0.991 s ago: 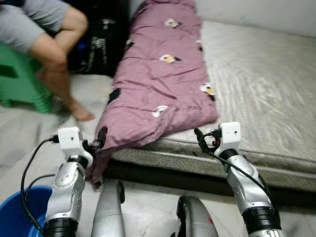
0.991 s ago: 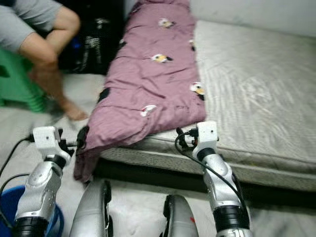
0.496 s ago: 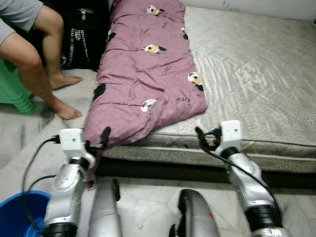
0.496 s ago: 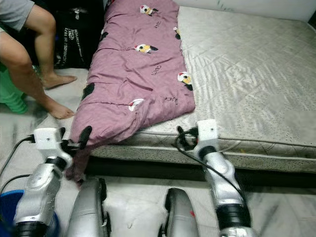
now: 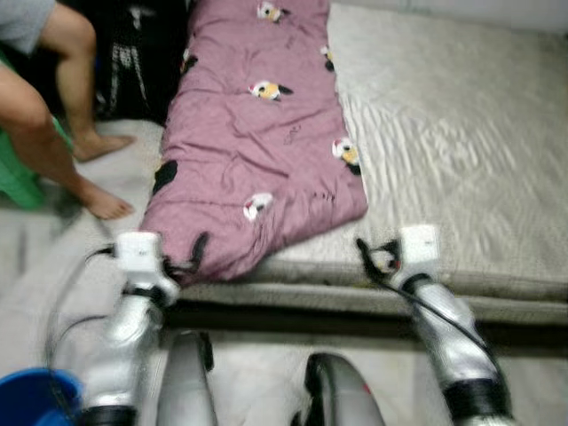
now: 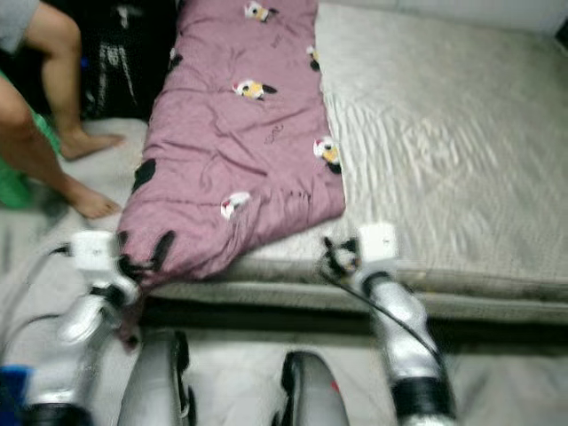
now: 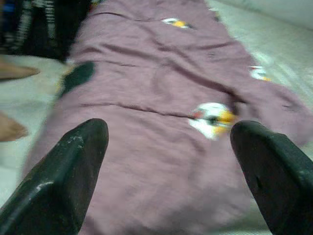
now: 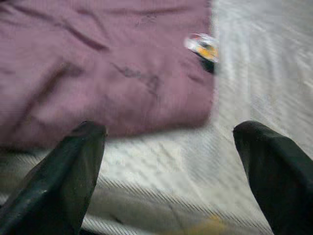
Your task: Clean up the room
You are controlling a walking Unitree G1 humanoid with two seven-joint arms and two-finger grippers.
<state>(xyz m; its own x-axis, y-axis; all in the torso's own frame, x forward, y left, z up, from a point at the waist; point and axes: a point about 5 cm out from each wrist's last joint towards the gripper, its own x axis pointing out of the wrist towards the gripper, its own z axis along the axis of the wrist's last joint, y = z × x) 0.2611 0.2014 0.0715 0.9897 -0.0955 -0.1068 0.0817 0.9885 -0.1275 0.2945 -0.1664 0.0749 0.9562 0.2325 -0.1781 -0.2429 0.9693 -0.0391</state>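
A mauve quilt (image 5: 257, 142) lies lengthwise along the mattress (image 5: 444, 160), its near end drooping over the bed edge. The left gripper (image 7: 166, 161), fingers spread and holding nothing, sits nearest that hem; the right gripper (image 8: 171, 166), also spread, faces the quilt's corner.

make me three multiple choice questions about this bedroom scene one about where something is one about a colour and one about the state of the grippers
1. Where does the quilt lie?
A. Along the mattress's left side, its near end hanging over the edge
B. Folded in the bucket
C. Spread on the floor

2. What colour is the bucket by the left arm?
A. Red
B. Blue
C. White

3. How are the fingers of the left gripper and right gripper?
A. Both shut on the quilt
B. Left open, right shut
C. Both open, holding nothing

Answers: 1 A, the quilt covers the left strip of the mattress. 2 B, blue rim at lower left. 3 C, both wrist views show the fingers spread apart.
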